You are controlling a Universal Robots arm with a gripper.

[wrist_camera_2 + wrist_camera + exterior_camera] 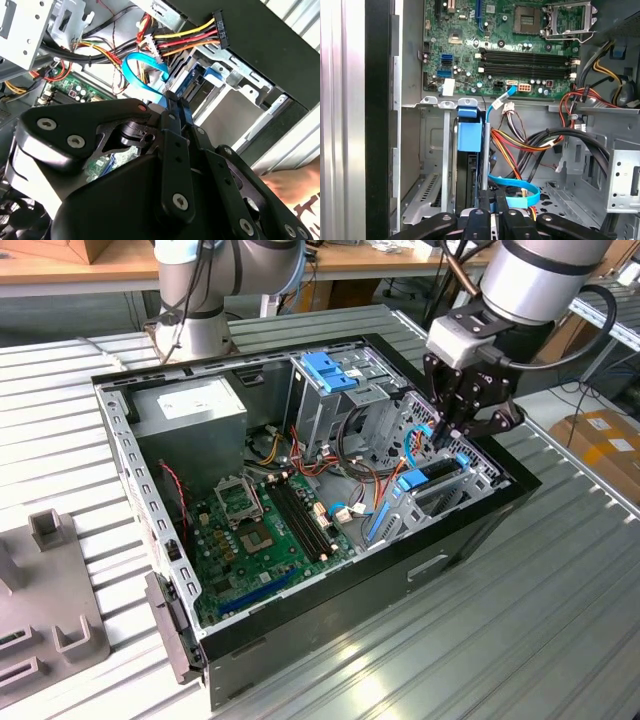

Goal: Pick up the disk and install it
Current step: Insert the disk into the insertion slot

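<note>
Inspecting the drive bay (432, 160), we find the disk (470, 136) standing in its slot and the claw (493, 201) nearly closed beside it, possibly pinching the adjacent blue cable (520, 192), which could snag.

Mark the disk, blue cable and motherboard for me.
disk (470, 135), first wrist view, blue end tab.
blue cable (527, 189), first wrist view, flat loop.
motherboard (464, 70), first wrist view, bare green board.

ext cam above pc case (330, 612); both wrist views close inside, share drive bay (432, 150).
</note>
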